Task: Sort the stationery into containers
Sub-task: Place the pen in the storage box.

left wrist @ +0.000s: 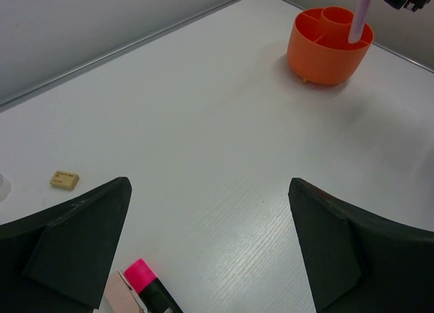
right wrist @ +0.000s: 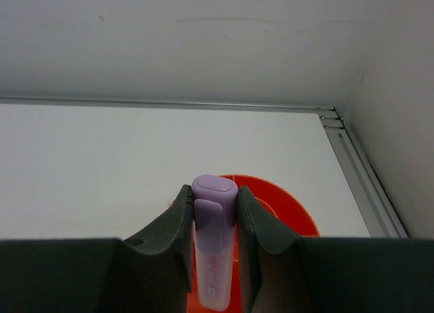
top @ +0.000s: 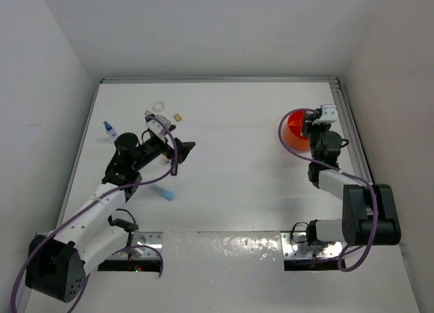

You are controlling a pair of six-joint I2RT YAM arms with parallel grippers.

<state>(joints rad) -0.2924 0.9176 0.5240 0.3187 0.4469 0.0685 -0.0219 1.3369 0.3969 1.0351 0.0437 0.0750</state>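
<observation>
The right gripper was clenched on a lilac highlighter, held upright with its cap between the fingers. It was at the right of the top view, above the orange tub near the table's far right corner. In the left wrist view the highlighter's lower end dipped inside the tub's rim, beside the central cup. The left gripper was released, with its jaws wide apart, well above the table at the left of the top view. A black marker with a pink cap lay under it, by the left finger at the bottom edge of the wrist view. A beige block lay apart at that view's left. In the top view, a tape ring and a blue-capped bottle lay in the upper left. A light-blue highlighter lay lower, beside the left arm. Nothing stood between the left gripper and the tub.
</observation>
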